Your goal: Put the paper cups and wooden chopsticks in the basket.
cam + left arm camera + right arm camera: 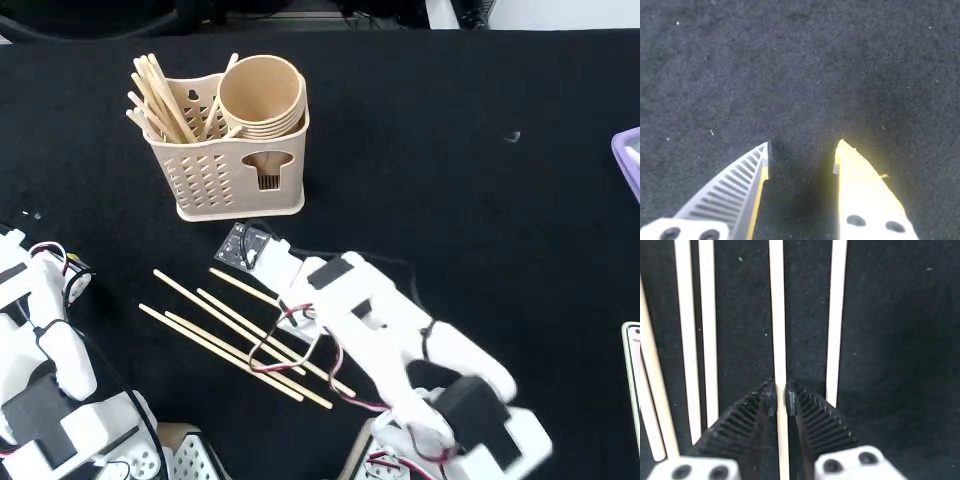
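Black cloth [450, 200] is covering the tabletop you are working over. At the front left corner your left arm [55, 370] is sitting low. Its left gripper [802, 147] is hanging just above bare cloth with its jaws standing well apart and nothing between them. Toward the back edge, left of the middle, the cream plastic basket [225, 185] is standing upright. A bundle of wooden chopsticks [160, 100] is leaning in its left compartment, and a stack of paper cups [262, 95] is sitting mouth-up in its right one. In front of the basket, nearer the front edge, the loose chopsticks [230, 316] are lying flat on the cloth, roughly parallel and slanting from back left to front right. Your right arm [400, 340] is stretching in from the front edge, just right of the middle, and reaching over the right end of that group. Its right gripper [780, 385] is pinching a single chopstick [776, 310], with one toothed tip pressing on either side of the stick. You cannot tell whether that stick is resting on the cloth or raised off it. A neighbouring chopstick [836, 315] is lying just beside the held one without touching it. At the right edge of the tabletop a purple object [628, 160] is poking into view, well apart from everything else.
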`<state>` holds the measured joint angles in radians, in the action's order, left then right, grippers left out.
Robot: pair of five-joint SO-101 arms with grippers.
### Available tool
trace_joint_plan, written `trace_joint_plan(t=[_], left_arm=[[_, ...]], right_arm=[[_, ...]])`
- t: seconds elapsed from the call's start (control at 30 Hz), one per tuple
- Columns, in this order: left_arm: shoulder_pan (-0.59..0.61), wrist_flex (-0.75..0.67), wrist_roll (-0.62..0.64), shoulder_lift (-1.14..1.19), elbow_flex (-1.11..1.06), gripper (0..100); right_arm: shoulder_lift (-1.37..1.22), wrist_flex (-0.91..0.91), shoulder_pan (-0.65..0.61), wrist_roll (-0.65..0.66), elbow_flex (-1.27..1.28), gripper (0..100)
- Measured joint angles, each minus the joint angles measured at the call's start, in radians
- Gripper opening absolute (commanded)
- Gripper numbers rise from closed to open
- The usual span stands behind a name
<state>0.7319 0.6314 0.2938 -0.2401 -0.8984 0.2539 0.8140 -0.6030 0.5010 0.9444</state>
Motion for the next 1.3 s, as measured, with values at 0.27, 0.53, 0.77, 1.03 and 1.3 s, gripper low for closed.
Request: trace_joint_plan(t=[0.27, 0.53, 0.77, 1.03, 1.3], left_arm=[[0.000, 0.000, 0.000, 0.000, 0.000, 22], [0.000, 0.000, 0.000, 0.000, 0.000, 22], [0.000, 0.000, 0.000, 0.000, 0.000, 22], [0.000, 0.000, 0.000, 0.000, 0.000, 22], [0.000, 0.000, 0.000, 0.000, 0.000, 22]], right_arm=[[0.290, 0.026, 0.126, 0.009, 0.094, 1.1], [0.218, -0.025, 0.163, 0.118, 0.124, 7.4], [0.038, -0.041, 0.164, 0.133, 0.092, 10.7], [-0.031, -0.044, 0.147, 0.140, 0.048, 9.1], [-0.031, -0.051, 0.144, 0.140, 0.046, 1.0]])
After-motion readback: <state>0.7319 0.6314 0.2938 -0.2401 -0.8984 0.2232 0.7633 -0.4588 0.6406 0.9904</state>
